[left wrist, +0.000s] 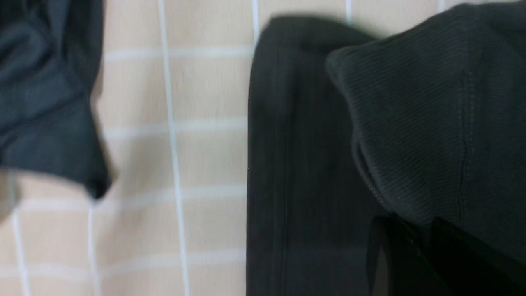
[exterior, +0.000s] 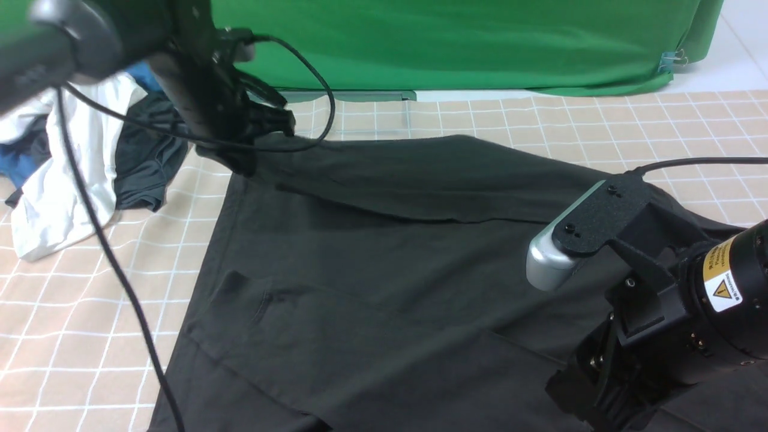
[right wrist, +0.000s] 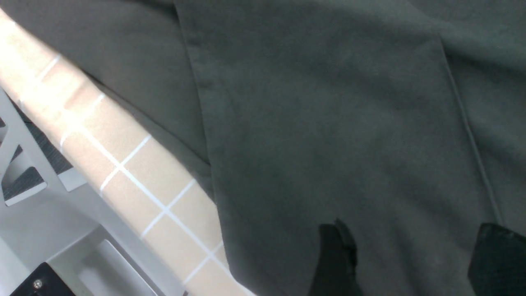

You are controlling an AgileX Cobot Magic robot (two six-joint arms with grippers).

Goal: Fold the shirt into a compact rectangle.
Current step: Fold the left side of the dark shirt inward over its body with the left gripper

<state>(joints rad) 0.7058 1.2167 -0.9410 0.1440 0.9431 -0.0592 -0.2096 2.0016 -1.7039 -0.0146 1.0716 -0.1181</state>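
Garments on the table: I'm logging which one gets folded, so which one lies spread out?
The large black shirt, spread across the middle; the white garment and smaller dark grey garment lie crumpled at the far left.

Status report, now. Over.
Left hand shut on shirt at far-left corner. Right hand open over near-right part. Shirt spread on checked table cover. Clothes pile lies left, apart from shirt.

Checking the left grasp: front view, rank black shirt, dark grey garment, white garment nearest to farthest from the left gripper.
1. black shirt, corner in the left gripper.
2. dark grey garment, to its left.
3. white garment, farthest left.
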